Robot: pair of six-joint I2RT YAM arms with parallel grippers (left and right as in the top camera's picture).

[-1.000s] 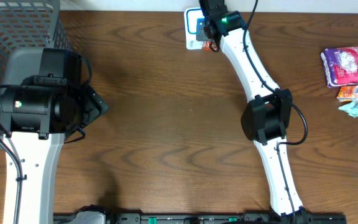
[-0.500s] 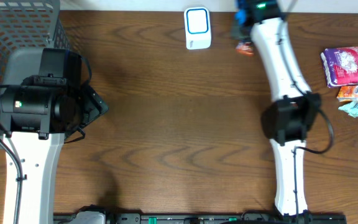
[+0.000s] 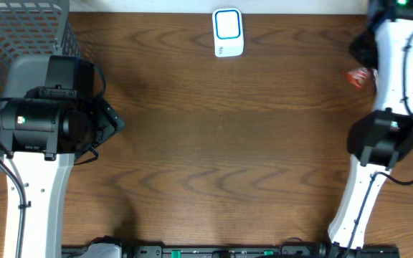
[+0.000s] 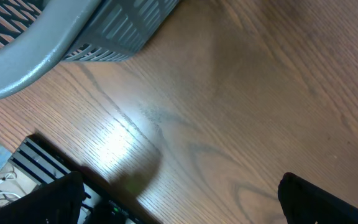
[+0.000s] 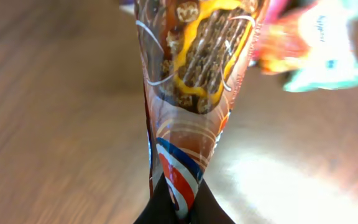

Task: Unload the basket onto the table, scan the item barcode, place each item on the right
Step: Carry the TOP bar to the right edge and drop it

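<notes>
The right hand is clamped on one pinched end of a chocolate snack packet over the right end of the counter. The packet is near other packets and well apart from the white barcode scanner. The left hand is spread wide, holding nothing, beside the grey basket.

Corner of grey basket upper left, glossy wooden table, left hand spread wide

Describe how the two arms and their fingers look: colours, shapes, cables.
Both the left arm and the right arm have white link shells, bulky black joint housings, thin black cables along them, and a small green light each. The fingers are black.
</notes>
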